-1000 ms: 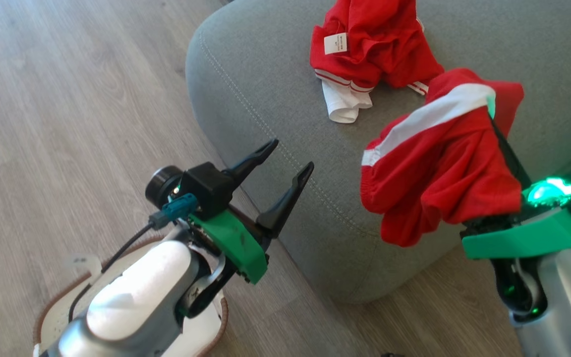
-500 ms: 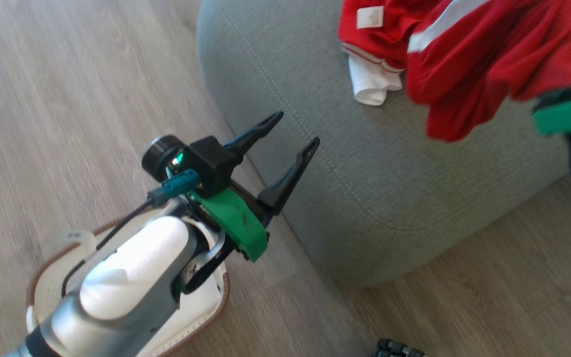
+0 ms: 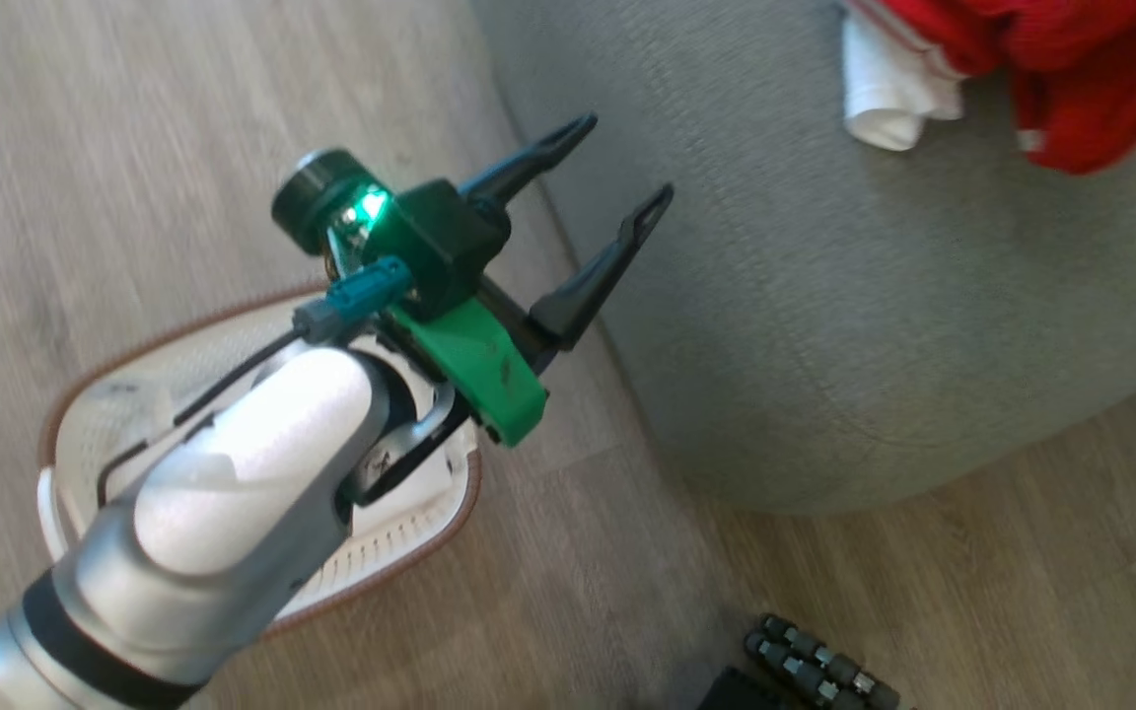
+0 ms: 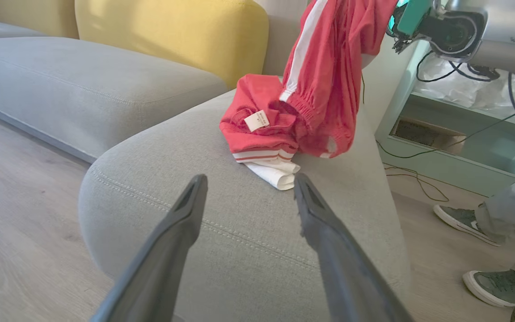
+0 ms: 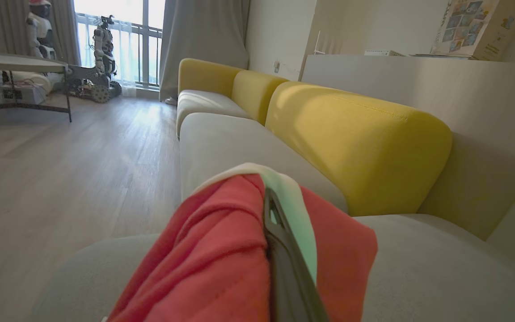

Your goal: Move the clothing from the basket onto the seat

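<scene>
A red garment with a white tag (image 4: 257, 120) lies bunched on the grey-green seat (image 4: 221, 232). A second red garment with a white stripe (image 4: 329, 67) hangs over it, its lower hem touching the seat. My right gripper (image 5: 270, 210) is shut on that striped garment (image 5: 221, 268), the cloth draped over its fingers. My left gripper (image 3: 624, 158) is open and holds nothing, hovering by the seat's (image 3: 824, 325) rounded front corner. The cream basket (image 3: 70, 414) sits on the floor under my left forearm. Red cloth (image 3: 1071, 59) shows at the head view's top right.
Yellow back cushions (image 4: 172, 36) line the sofa. A pale green cabinet (image 4: 441, 147) with loose cables stands beyond the seat, and a person's shoes (image 4: 463, 219) are on the floor beside it. A dark wheeled part (image 3: 815, 671) is at the head view's bottom edge.
The head camera has swung, shifting the whole picture. My right gripper has carried the striped garment from the seat's near edge to over the tagged garment. The left gripper stays open.
</scene>
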{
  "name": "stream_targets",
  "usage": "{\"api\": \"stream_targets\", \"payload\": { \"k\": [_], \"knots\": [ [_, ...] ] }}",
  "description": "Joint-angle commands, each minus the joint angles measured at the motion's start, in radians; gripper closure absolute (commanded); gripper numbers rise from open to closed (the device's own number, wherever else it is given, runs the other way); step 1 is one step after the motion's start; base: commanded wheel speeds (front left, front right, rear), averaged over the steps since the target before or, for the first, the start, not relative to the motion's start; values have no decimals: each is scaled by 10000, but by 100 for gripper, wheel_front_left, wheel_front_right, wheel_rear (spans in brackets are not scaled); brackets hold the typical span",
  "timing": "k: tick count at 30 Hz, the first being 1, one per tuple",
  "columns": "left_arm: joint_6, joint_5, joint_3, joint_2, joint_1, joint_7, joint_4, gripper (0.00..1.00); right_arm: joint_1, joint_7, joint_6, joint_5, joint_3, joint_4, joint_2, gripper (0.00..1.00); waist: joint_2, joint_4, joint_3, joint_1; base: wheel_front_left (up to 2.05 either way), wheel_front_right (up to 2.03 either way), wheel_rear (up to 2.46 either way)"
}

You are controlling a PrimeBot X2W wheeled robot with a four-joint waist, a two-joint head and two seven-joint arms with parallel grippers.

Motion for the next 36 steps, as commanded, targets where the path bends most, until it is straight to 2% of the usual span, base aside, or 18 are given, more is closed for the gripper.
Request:
{"api": "stream_targets", "payload": {
  "k": [1, 9, 15, 24, 25, 27, 32, 36],
  "knots": [
    [-68, 115, 296, 153, -507, 53, -414, 0, -256, -62, -2, -142, -125, 32, -341, 100, 0, 531, 624, -2, 0, 0, 0],
    [-149, 246, 267, 18, -939, -41, -377, 0, -1112, 87, -2, -635, -31, 1552, -410, 100, 0, 1085, 1275, -2, 0, 0, 0],
    [-174, 259, 226, -115, -1064, -211, -203, 0, -1793, 1390, -2, -729, 371, 2930, -388, 100, 0, 1415, 1405, -2, 0, 0, 0],
    [-155, 183, 199, -184, -1040, -410, 38, 0, -2143, 3057, -2, 88, 1223, 3472, -509, 100, 0, 1626, 1258, -2, 0, 0, 0],
    [-147, 173, 201, -196, -1039, -430, 63, 0, -2143, 3092, -2, 172, 1305, 3472, -540, 87, 0, 1630, 1221, -2, 0, 0, 0],
    [-142, 137, 205, -196, -1010, -478, 124, 0, -2104, 3137, -2, 324, 1477, 3479, -576, 0, 0, 1618, 1108, -2, 0, 0, 0],
    [-103, 38, 227, -171, -849, -646, 289, 0, -1937, 3284, -2, 666, 1953, 3486, -616, 0, 0, 1491, 612, -2, 0, 0, 0],
    [-49, -77, 247, -155, -649, -779, 417, 0, -1704, 3962, -2, 1056, 2450, 3484, -671, 0, 0, 1341, 80, -2, 0, 0, 0]
  ]
}}
